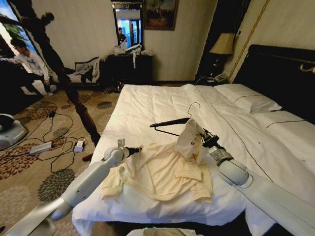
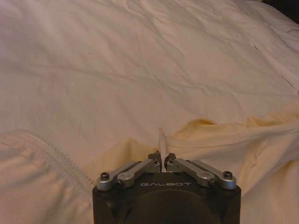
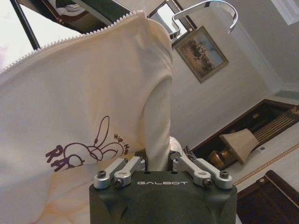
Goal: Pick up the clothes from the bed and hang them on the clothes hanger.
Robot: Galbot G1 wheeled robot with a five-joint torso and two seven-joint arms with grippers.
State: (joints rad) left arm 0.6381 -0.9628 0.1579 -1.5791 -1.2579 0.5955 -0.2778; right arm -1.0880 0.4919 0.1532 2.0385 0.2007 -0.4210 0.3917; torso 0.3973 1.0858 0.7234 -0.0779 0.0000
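The cream long-sleeved clothes (image 1: 157,172) lie spread on the near left part of the bed (image 1: 162,103). My left gripper (image 1: 135,149) is at their left edge, and in the left wrist view it (image 2: 162,158) is shut on a small fold of the cream fabric (image 2: 224,135). My right gripper (image 1: 202,140) holds a bunched part lifted above the duvet. That gripper (image 3: 158,161) is shut on fabric with a zip edge and a dark printed logo (image 3: 88,149). The black clothes hanger (image 1: 170,123) sits tilted just behind the raised fabric, with its silver hook (image 3: 210,7) pointing up.
White pillows (image 1: 248,101) and a black headboard (image 1: 280,73) are at the right. Left of the bed, the patterned carpet holds cables and a power strip (image 1: 40,147), with a dark stand leg (image 1: 81,115) close by. A lamp (image 1: 222,45) and a dark dresser (image 1: 129,66) stand along the far wall.
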